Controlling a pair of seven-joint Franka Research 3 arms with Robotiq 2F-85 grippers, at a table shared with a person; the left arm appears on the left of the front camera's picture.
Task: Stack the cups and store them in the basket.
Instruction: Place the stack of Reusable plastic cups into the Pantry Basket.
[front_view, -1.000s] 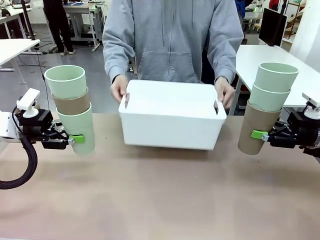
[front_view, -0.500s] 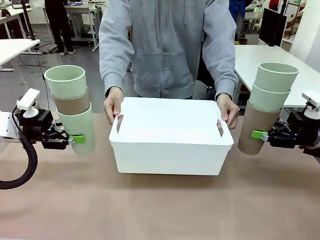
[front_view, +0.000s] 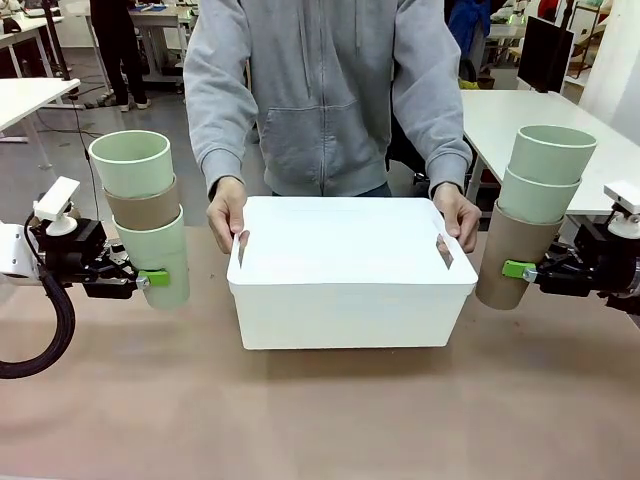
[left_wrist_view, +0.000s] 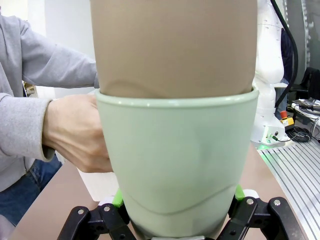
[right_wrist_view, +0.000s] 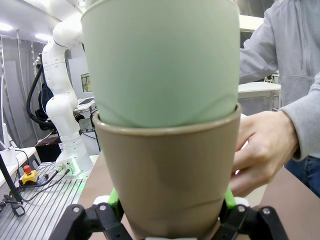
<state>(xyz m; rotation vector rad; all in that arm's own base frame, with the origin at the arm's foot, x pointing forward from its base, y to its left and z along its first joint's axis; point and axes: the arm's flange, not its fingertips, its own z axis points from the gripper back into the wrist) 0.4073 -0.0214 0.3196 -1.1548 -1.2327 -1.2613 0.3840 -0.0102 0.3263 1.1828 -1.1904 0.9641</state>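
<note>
At the left, my left gripper (front_view: 152, 278) is shut on the bottom mint cup (front_view: 160, 255) of a stack of three: mint, tan (front_view: 143, 209), mint (front_view: 132, 163). In the left wrist view that mint cup (left_wrist_view: 177, 160) sits between the green pads with the tan one (left_wrist_view: 175, 45) nested in it. At the right, my right gripper (front_view: 515, 269) is shut on a tan cup (front_view: 508, 258) carrying two mint cups (front_view: 548, 160); the right wrist view shows the tan cup (right_wrist_view: 167, 175) and a mint cup (right_wrist_view: 160, 57). The white basket (front_view: 350, 300) is just above mid-table, a person's hands (front_view: 228, 212) holding both its ends.
The person in a grey hoodie (front_view: 325, 90) stands at the far side behind the basket. Bare brown tabletop (front_view: 320, 420) lies in front of the basket. White tables (front_view: 520, 115) stand in the background.
The person has brought the basket toward my side and held it just above mid-table, then shifted it slightly right. Both arms and their cup stacks have stayed still.
</note>
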